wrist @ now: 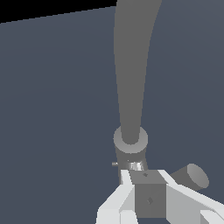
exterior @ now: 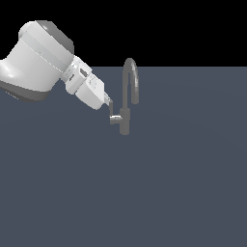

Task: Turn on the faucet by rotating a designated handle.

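The faucet [exterior: 126, 116] is a grey tap with a cylindrical base and a tall arched spout, standing mid-scene in the exterior view. In the wrist view its base [wrist: 130, 141] and spout [wrist: 131, 70] fill the centre. The handle [exterior: 112, 114] is a thin grey lever rising from a short shiny stub [wrist: 135, 166] on the base's side, toward the exterior view's left. My gripper [exterior: 109, 103] comes down on it from the upper left. In the wrist view the grey handle [wrist: 150, 197] sits tight between my white fingers [wrist: 124, 197], so the gripper [wrist: 148, 175] is shut on it.
The white robot arm [exterior: 38, 58] fills the upper part of the exterior view's left. The faucet stands on a flat dark blue-grey floor [exterior: 169, 183]. A short grey cylinder [wrist: 192, 176] shows beside the base in the wrist view.
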You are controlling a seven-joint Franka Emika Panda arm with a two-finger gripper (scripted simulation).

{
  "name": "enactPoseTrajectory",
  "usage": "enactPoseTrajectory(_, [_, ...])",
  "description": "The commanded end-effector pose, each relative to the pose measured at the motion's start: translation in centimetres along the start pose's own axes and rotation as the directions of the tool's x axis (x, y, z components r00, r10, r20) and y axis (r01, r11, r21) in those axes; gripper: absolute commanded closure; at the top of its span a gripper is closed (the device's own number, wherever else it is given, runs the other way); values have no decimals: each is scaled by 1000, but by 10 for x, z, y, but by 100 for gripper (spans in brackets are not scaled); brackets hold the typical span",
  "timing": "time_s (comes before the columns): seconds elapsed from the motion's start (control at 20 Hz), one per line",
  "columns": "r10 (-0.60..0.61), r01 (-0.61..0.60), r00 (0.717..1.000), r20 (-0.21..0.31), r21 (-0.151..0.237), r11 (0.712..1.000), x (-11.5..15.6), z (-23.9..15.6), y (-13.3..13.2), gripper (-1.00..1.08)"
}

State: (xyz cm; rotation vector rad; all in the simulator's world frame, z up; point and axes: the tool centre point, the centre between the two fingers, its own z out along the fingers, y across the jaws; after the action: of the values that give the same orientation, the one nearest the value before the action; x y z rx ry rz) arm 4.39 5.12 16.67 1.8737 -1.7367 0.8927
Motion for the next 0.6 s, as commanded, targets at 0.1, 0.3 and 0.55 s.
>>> enactPoseTrajectory(0.1, [-1,1,1000,-1,-6,1000,-2,4,15,108])
enactPoseTrajectory(0.3, [1,-1,1000,-2,-8,1000,-3,7,28,108])
enactPoseTrajectory(0.55, [2,-3,1000,-2,-10,1000,-5,11,45,108])
